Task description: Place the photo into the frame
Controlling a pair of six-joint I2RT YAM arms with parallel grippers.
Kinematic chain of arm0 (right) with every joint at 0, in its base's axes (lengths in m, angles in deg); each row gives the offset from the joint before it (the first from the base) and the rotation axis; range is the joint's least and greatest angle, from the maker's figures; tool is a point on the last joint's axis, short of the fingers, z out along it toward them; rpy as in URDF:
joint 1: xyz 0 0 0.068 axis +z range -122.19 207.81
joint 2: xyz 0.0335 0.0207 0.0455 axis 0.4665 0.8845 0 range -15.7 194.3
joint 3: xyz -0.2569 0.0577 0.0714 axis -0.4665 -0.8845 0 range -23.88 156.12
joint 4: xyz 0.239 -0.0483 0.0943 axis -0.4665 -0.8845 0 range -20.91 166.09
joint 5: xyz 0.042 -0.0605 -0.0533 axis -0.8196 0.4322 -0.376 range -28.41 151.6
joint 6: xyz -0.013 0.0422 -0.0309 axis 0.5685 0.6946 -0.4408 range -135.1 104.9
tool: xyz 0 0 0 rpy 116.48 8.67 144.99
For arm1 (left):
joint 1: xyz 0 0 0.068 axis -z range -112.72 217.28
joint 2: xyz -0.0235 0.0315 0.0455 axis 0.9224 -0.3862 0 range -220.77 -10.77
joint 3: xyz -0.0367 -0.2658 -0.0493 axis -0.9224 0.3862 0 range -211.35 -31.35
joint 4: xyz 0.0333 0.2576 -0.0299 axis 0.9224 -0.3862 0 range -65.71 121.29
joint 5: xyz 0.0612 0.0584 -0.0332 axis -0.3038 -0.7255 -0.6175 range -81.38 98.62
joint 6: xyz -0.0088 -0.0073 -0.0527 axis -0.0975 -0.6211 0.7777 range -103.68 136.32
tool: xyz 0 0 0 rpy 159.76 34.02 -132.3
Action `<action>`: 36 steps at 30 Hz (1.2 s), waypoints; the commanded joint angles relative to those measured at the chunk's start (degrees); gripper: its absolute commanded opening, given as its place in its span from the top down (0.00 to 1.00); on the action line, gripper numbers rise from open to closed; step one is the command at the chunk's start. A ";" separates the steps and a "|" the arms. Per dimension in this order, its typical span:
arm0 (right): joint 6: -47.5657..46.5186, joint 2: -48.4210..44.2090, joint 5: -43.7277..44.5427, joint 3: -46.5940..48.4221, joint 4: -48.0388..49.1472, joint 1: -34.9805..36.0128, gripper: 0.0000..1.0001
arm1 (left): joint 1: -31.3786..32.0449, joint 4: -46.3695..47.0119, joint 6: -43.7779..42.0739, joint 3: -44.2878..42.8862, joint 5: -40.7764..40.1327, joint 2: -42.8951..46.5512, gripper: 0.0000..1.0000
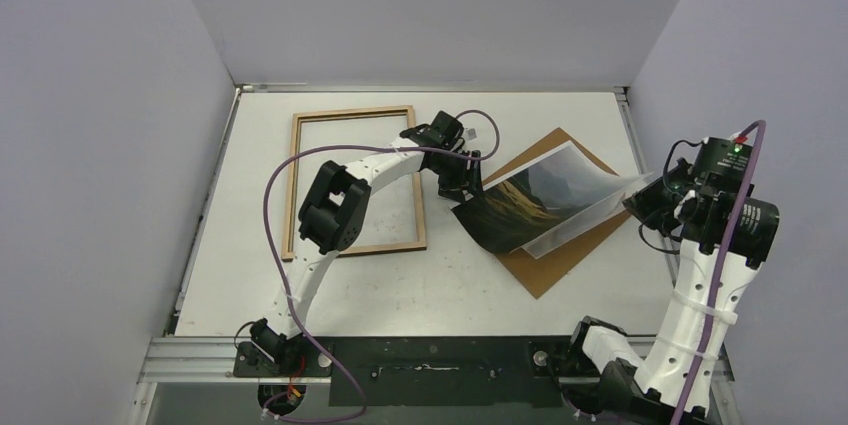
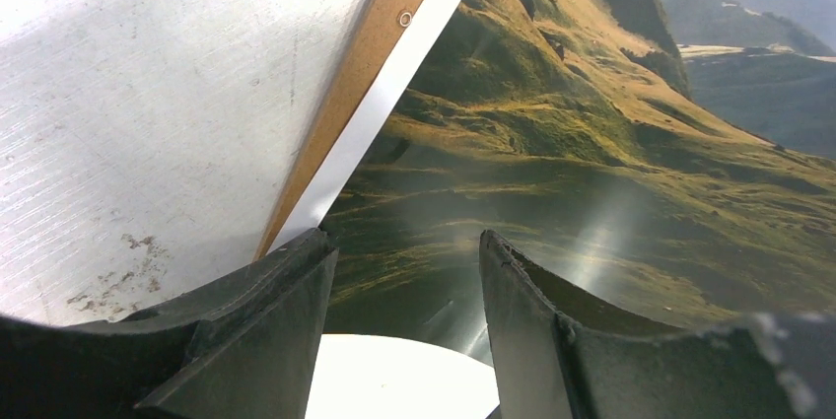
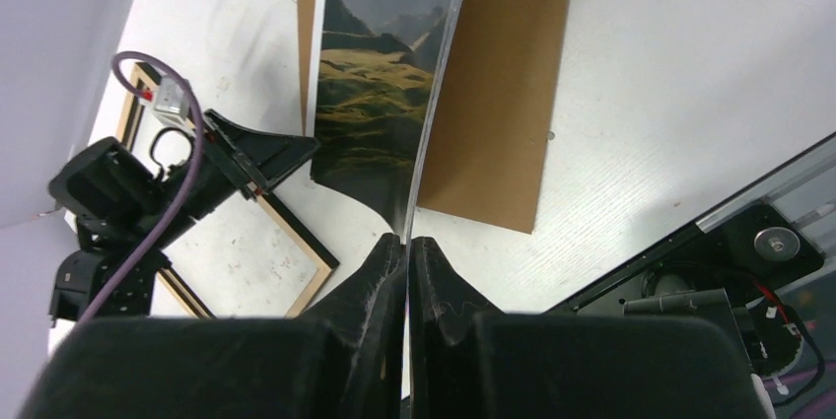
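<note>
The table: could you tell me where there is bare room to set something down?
Free: the near strip between frame, board and arm bases; the far strip beyond them. Crowded: the middle, where left hand meets photo, and the right edge by the right hand.

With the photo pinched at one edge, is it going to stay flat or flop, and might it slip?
Probably floppy: the photo bows upward toward the right gripper, which is shut on its edge, while the opposite end lies low. It is likely light, since a thin edge pinch lifts it. The glossy glare in the left wrist view suggests it could slide easily.
</note>
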 commanded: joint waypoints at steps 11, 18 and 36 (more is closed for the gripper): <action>-0.95 7.70 -0.86 22.71 -10.06 0.25 1.00 | -0.51 0.71 -2.37 5.52 -5.43 -3.22 0.45; -0.91 11.17 -3.91 32.73 -13.40 0.25 1.00 | -0.60 0.81 -2.60 6.03 -5.13 -2.98 0.44; 4.20 12.49 -13.00 39.91 -6.73 0.25 1.00 | -1.87 0.53 -3.56 4.89 -3.65 -5.47 0.45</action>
